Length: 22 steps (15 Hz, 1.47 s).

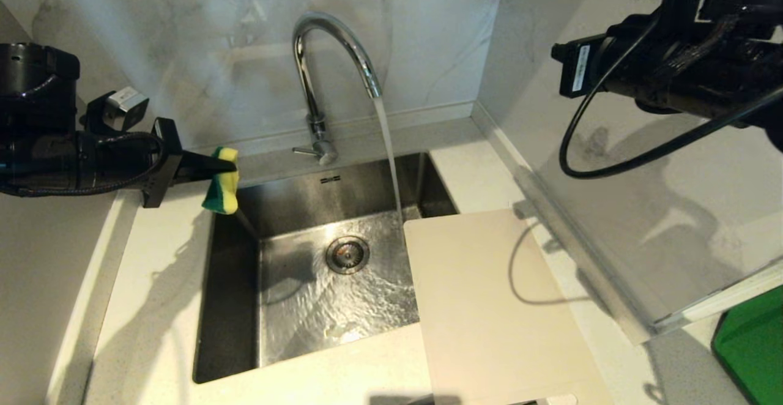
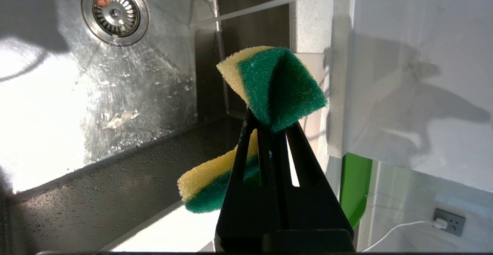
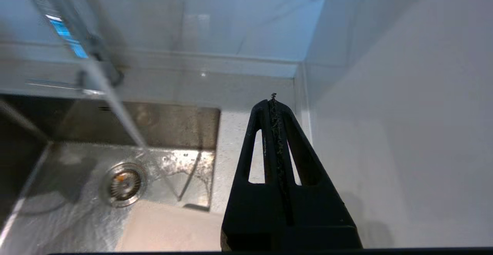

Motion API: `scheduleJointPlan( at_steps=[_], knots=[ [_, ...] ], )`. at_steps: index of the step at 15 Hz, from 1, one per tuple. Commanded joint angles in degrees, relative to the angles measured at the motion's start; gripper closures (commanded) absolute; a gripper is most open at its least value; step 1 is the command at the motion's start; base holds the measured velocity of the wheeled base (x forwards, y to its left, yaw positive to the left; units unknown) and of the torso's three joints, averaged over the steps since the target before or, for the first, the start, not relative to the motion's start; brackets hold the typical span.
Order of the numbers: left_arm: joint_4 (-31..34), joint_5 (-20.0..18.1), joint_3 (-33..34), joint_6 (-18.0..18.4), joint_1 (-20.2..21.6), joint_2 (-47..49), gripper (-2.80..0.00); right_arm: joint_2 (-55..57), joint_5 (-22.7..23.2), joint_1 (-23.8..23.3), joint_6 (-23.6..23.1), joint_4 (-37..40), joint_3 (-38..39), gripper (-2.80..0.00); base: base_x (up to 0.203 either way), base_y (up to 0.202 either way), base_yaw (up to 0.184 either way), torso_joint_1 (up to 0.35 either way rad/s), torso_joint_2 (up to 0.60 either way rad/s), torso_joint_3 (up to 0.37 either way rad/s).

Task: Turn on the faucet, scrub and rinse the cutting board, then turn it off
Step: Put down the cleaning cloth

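Water runs from the faucet (image 1: pixel 333 56) into the sink (image 1: pixel 232 307), so the first step reads as complete; the scrub step is in hand but contact is not yet made. The cutting board (image 1: pixel 489 307) lies flat at about 4 o'clock from the drain (image 1: pixel 347 254), its inner edge overhanging the basin and the rest on the counter (image 1: pixel 153 282). The stream lands just beside the board's far corner.

The left end effector (image 1: pixel 217 166) is clamped on a yellow-and-green sponge (image 2: pixel 275 85), folded between the closed fingers, and hovers over the sink's rim at about 10 o'clock from the drain, well apart from the board. The right end effector (image 3: pixel 273 101) is closed with nothing in it, raised near the side wall at about 2 o'clock.

Next move, as judged: carry the sponge across the basin toward 4 o'clock, lower the green face onto the board, and stroke. The board is unrestrained and overhanging; pressure may tip or slide it.
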Motion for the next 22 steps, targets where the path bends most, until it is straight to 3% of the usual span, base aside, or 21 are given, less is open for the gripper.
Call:
scheduleJointPlan(
  at_steps=[1,7,16,18,22],
  knots=[
    [0.0,-0.2,0.0,-0.2,-0.1,0.0,0.0,-8.4,0.1,0.7,-0.1,2.8,1.0,0.0,0.0,0.0,0.0,0.0,0.0,0.0],
    [-0.2,2.0,-0.3,-0.2,-2.0,0.4,0.0,-24.9,0.1,2.0,-1.6,9.8,6.1,0.0,0.0,0.0,0.0,0.0,0.0,0.0],
    [0.0,2.0,0.4,-0.2,-2.0,0.1,0.0,-52.8,-0.1,1.9,-1.8,24.3,17.2,0.0,0.0,0.0,0.0,0.0,0.0,0.0],
    [0.0,2.0,0.5,-0.2,-2.4,0.3,0.0,-58.3,-2.5,1.8,-1.8,29.2,19.3,0.0,0.0,0.0,0.0,0.0,0.0,0.0],
    [-0.2,1.9,0.4,-0.2,-3.2,0.3,0.0,-63.7,-14.0,1.8,-1.5,35.1,21.6,0.0,0.0,0.0,0.0,0.0,0.0,0.0]
  ],
)
